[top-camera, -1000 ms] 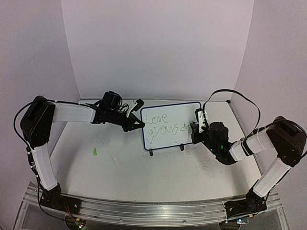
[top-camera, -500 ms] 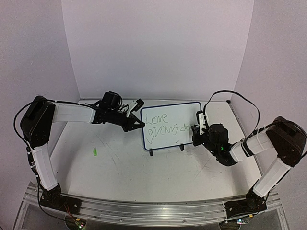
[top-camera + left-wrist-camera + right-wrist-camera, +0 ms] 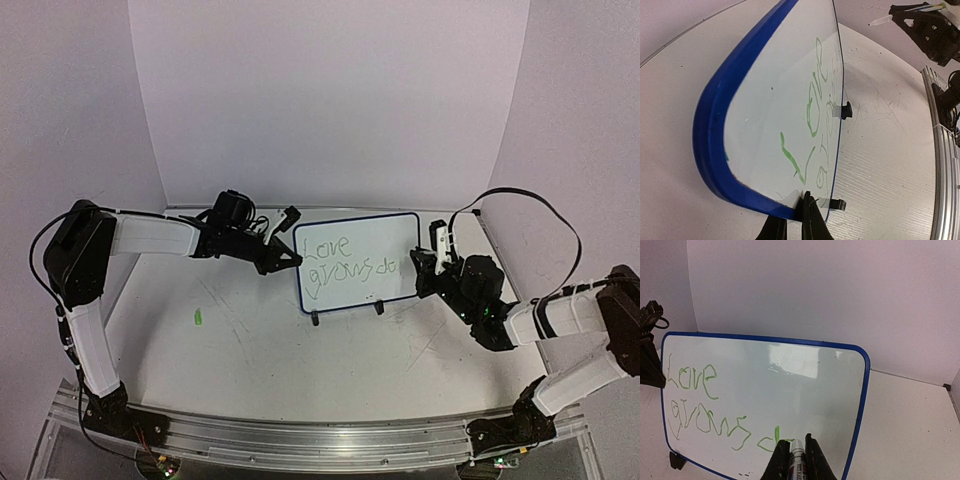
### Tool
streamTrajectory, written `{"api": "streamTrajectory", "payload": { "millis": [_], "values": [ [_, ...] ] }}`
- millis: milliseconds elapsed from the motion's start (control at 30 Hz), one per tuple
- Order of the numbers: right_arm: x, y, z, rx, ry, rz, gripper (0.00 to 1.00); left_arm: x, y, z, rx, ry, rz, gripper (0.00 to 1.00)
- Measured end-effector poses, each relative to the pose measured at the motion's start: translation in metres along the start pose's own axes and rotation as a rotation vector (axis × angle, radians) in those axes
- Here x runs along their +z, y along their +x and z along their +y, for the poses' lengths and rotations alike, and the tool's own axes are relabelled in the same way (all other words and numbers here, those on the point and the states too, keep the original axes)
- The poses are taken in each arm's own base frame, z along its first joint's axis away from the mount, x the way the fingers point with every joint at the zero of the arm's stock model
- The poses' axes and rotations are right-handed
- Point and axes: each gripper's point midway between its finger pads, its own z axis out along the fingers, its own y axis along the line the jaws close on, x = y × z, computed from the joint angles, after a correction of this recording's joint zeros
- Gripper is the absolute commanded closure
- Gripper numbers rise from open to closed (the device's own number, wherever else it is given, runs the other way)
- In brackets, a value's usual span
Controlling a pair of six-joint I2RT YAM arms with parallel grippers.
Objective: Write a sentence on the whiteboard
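Note:
The whiteboard (image 3: pixel 362 240) stands on its two black feet at the middle of the table. The sentence (image 3: pixel 338 262) is green cursive, "Love" above "grows do". My left gripper (image 3: pixel 292 258) is shut on the board's left edge; in the left wrist view its jaws (image 3: pixel 801 212) pinch the blue rim of the whiteboard (image 3: pixel 760 90), with the sentence (image 3: pixel 815 110) beyond. My right gripper (image 3: pixel 420 266) is shut on a white marker (image 3: pixel 438 240). In the right wrist view the marker (image 3: pixel 798 460) sits between the jaws of the right gripper (image 3: pixel 798 441), its tip held clear of the whiteboard.
A small green piece (image 3: pixel 198 317) lies on the table at the left. White walls close off the back and both sides. The metal rail (image 3: pixel 320 440) with the arm bases runs along the near edge. The right gripper (image 3: pixel 927 25) shows far off in the left wrist view.
My right arm has swung to the right, its elbow stretching out, and the gripper with the marker has drawn back to the right, away from the board. The left arm has not moved.

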Motion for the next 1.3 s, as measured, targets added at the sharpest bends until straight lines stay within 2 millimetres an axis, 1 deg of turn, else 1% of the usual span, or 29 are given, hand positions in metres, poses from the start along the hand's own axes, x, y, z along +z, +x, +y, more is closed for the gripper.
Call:
{"api": "streamTrajectory", "payload": {
  "millis": [133,200,300,433,500,633,733,833,967,1100,1300],
  "values": [
    [0.006,0.015,0.004,-0.045,-0.022,0.028,1.0,0.001,0.001,0.0,-0.001,0.0,0.002,1.0],
    [0.008,0.018,0.007,-0.062,-0.039,0.029,1.0,0.001,0.001,0.0,-0.001,0.0,0.001,1.0],
    [0.009,0.016,0.011,-0.085,-0.06,0.014,1.0,0.001,0.001,0.0,-0.002,0.0,0.002,1.0],
    [0.009,0.004,0.015,-0.121,-0.078,-0.04,1.0,0.001,0.001,0.0,-0.002,0.0,0.002,1.0],
    [0.01,0.002,0.016,-0.134,-0.082,-0.058,1.0,0.001,0.001,0.0,-0.001,0.0,0.002,1.0],
    [0.011,0.009,0.017,-0.151,-0.085,-0.054,1.0,0.001,0.001,0.0,-0.001,0.0,0.002,1.0],
    [0.012,0.013,0.014,-0.142,-0.074,-0.044,1.0,0.001,0.001,0.0,-0.002,0.0,0.002,1.0],
    [0.01,0.013,0.006,-0.113,-0.051,-0.044,1.0,0.001,0.001,0.0,-0.002,0.0,0.002,1.0],
    [0.009,0.013,0.001,-0.096,-0.04,-0.043,1.0,0.001,0.001,0.0,-0.001,0.0,0.002,1.0],
    [0.009,0.013,0.002,-0.077,-0.044,-0.042,1.0,0.001,0.001,0.0,-0.001,0.0,0.002,1.0],
    [0.011,0.02,0.004,-0.077,-0.06,-0.009,1.0,0.001,0.001,0.0,-0.001,0.0,0.002,1.0]
  ]
}}
